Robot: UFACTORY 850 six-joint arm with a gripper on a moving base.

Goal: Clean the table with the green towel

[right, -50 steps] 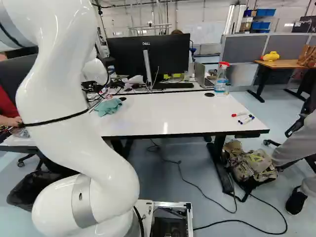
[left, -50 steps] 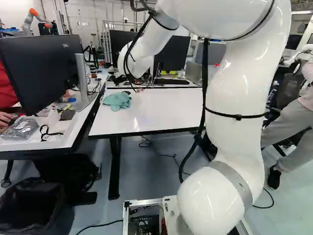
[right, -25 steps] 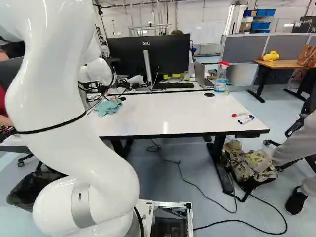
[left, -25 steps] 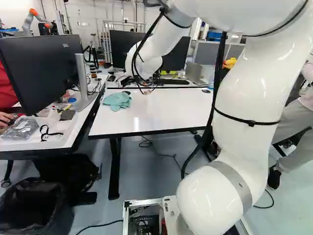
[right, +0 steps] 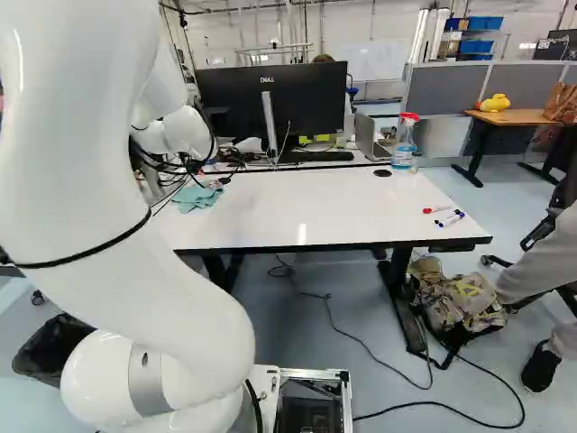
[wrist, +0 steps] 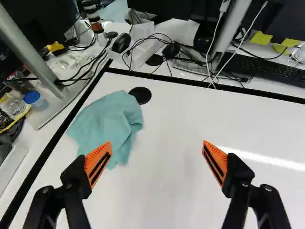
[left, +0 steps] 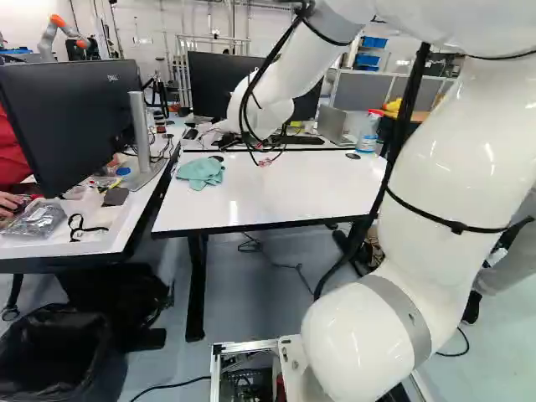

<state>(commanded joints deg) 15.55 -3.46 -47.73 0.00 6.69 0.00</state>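
In the left base view, my gripper (left: 265, 159) hangs small and partly hidden by cables over the white table (left: 285, 201). The green towel (left: 201, 172) lies crumpled near the table's far left corner, left of the gripper. In the wrist view the gripper (wrist: 157, 149) is open, with bare tabletop between its orange-padded fingers. The towel (wrist: 109, 124) shows ahead of one finger, whose tip overlaps its edge in this view; nothing is held. The towel (right: 196, 196) is partly covered by the wrist's cables in the right base view.
Behind the table stand a monitor (right: 270, 99), a keyboard (wrist: 271, 69) and a laptop (left: 332, 123). A spray bottle (right: 405, 142) stands at the back right, and markers (right: 449, 218) lie near the right edge. A second monitor (left: 71, 117) stands on the left desk; another robot (left: 60, 33) is far behind.
The arm has swung rightward in the left base view, carrying the gripper away from the towel's side and over the table. Base and towel have stayed where they were.
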